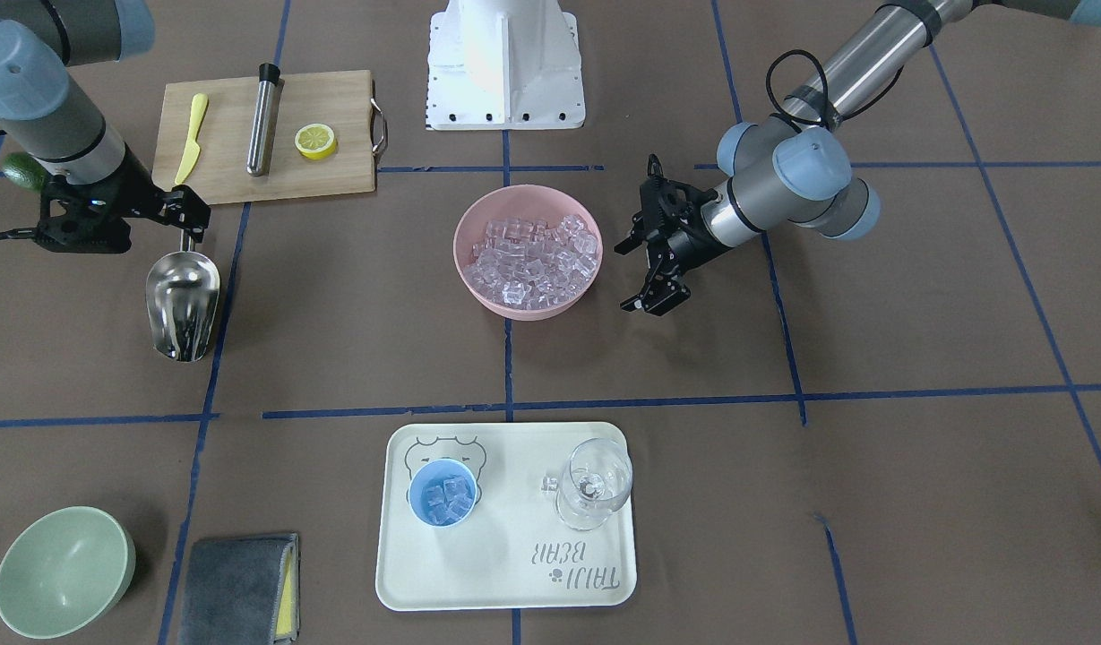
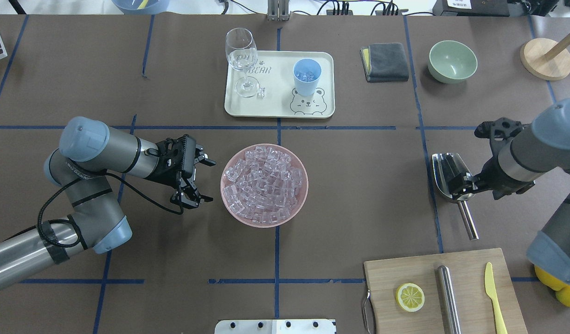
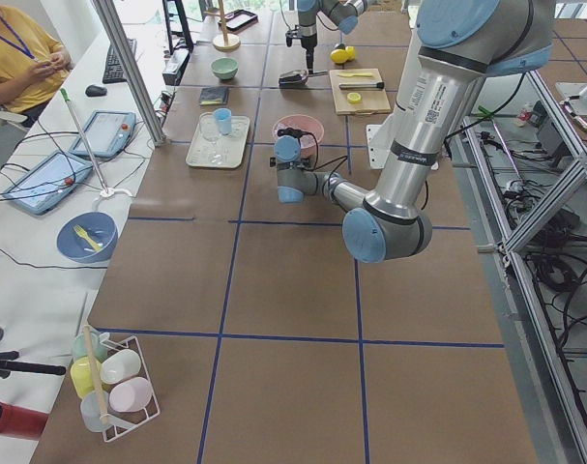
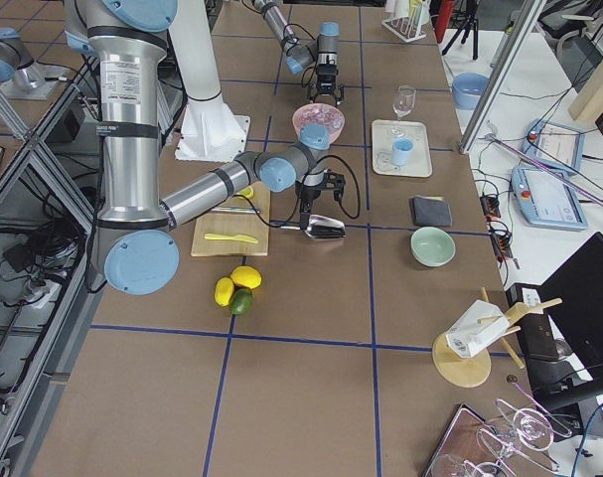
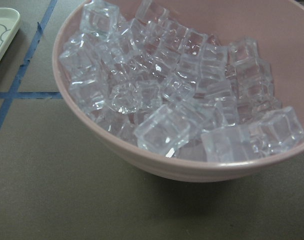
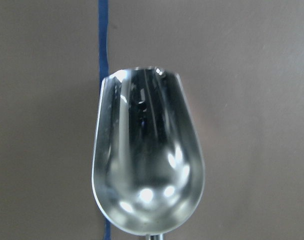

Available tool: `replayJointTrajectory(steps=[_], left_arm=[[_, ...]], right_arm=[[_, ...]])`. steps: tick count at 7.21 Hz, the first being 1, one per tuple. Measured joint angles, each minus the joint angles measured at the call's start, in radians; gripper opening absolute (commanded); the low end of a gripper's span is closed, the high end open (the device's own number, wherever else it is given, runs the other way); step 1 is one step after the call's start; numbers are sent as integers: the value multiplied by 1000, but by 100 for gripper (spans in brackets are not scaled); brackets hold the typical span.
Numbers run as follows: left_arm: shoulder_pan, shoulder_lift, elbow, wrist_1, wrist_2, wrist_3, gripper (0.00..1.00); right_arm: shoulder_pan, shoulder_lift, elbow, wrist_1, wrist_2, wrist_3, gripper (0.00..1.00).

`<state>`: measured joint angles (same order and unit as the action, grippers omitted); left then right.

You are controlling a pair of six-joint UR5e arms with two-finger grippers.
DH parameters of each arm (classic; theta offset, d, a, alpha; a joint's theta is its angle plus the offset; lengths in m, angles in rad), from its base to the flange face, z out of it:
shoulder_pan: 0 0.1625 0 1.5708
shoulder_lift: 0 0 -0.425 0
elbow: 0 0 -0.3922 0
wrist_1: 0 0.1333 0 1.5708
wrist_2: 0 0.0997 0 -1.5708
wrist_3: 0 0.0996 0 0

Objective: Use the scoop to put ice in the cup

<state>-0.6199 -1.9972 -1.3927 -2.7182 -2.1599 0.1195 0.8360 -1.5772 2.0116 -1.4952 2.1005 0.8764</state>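
The steel scoop point(image 1: 183, 305) is empty and lies low at the table on my right side, also seen in the overhead view point(image 2: 445, 174) and the right wrist view point(image 6: 146, 160). My right gripper point(image 1: 188, 224) point(image 2: 461, 188) is open above its handle, next to the trough. The ice point(image 1: 537, 255) point(image 5: 182, 100) fills a pink bowl point(image 2: 222, 185) at the table's middle. My left gripper point(image 1: 629, 276) point(image 2: 203, 181) is open and empty beside that bowl, apart from it. The light-blue cup point(image 1: 442, 493) point(image 2: 307, 76) stands on a cream tray point(image 1: 514, 573) and holds a few cubes.
A wine glass point(image 1: 595, 484) stands on the tray with one loose cube point(image 1: 546, 485) beside it. A cutting board point(image 1: 236, 170) near the right arm holds a lemon half point(image 1: 315, 141), a yellow knife point(image 1: 190, 139) and a steel cylinder point(image 1: 263, 116). A green bowl point(image 1: 62, 573) and a grey cloth point(image 1: 236, 591) lie beyond the scoop.
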Motion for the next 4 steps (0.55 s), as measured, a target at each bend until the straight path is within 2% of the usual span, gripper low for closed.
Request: replayJointTrajectory(steps=[2,4], left_arm=[[-4,0,-1,0,0,2,100],[-10,0,-2,-1,0,4,100]], right_arm=[[176,8,-7,-66,15,-296,100],[371,-17,-14,-160,73,-631,100]])
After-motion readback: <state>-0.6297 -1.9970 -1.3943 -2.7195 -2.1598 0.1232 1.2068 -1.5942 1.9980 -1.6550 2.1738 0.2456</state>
